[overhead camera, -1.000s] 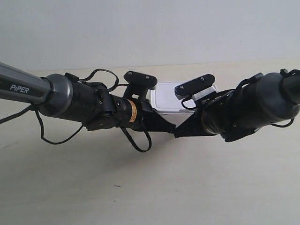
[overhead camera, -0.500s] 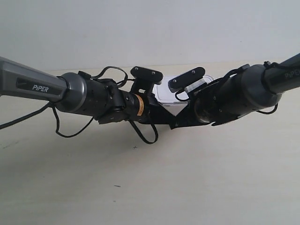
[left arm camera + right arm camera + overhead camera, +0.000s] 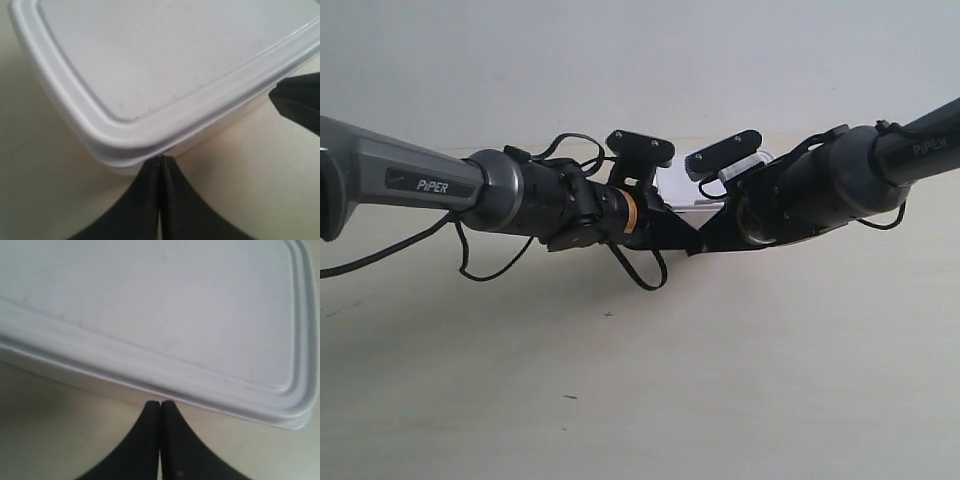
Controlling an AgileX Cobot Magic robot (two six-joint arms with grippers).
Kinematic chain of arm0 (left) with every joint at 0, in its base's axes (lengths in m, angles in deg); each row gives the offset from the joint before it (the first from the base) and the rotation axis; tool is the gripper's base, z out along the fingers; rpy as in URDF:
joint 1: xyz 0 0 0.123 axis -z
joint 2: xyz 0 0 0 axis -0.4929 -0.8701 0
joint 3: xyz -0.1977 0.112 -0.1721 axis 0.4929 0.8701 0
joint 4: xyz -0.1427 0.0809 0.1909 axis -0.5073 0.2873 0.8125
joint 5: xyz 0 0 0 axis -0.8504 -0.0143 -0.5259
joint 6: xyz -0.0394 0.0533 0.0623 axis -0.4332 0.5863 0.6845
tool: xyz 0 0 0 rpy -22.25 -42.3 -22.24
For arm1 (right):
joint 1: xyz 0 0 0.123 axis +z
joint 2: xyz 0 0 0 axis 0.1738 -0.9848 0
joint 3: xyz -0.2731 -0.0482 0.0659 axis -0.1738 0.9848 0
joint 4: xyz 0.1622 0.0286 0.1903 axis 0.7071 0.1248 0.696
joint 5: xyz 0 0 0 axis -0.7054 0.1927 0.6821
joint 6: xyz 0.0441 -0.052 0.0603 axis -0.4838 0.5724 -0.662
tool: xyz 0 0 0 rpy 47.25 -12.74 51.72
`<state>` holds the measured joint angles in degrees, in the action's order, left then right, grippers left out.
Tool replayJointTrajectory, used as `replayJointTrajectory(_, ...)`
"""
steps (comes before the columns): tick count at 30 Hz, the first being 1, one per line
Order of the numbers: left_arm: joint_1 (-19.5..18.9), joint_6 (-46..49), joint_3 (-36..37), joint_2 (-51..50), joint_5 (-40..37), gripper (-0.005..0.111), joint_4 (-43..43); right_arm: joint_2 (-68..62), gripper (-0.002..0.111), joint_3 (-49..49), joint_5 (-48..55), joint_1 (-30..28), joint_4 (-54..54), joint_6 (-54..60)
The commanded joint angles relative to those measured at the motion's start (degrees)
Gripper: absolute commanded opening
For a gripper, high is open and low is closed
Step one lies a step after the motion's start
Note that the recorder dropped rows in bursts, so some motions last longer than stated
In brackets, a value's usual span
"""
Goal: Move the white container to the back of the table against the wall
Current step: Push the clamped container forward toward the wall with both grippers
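The white container (image 3: 681, 189) lies on the table (image 3: 720, 380) close to the wall (image 3: 620, 60), mostly hidden behind both wrists. The arm at the exterior view's left and the arm at the exterior view's right converge on its near side. In the left wrist view, my left gripper (image 3: 160, 160) is shut, its tips touching the white container (image 3: 165, 65) at a rounded corner under the lid rim. My right gripper (image 3: 160, 403) is shut too, tips against the long side of the white container (image 3: 150, 300). Neither holds anything.
The other arm's dark fingertip (image 3: 300, 102) shows beside the container in the left wrist view. Loose black cables (image 3: 640, 275) hang under the arm at the exterior view's left. Tiny dark specks (image 3: 608, 314) mark the cream table in front.
Both arms have reached further toward the wall, and the container has slid back with them. Less of its lid shows between the wrists now.
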<state>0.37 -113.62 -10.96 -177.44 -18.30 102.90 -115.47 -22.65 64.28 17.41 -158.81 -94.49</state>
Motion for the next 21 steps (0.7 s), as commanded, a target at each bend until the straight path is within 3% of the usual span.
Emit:
replayJointTrajectory(1, -0.23, -0.27, -2.38, -1.12, -2.11, 0.000, 0.19, 0.11, 0.000, -1.46, -1.01, -0.78, 0.16, 0.76)
replayJointTrajectory(21, -2.67, -0.27, -5.93, -3.17, -1.27, 0.000, 0.32, -7.65, 0.000, -10.64, -0.55, -1.42, 5.31, 7.86)
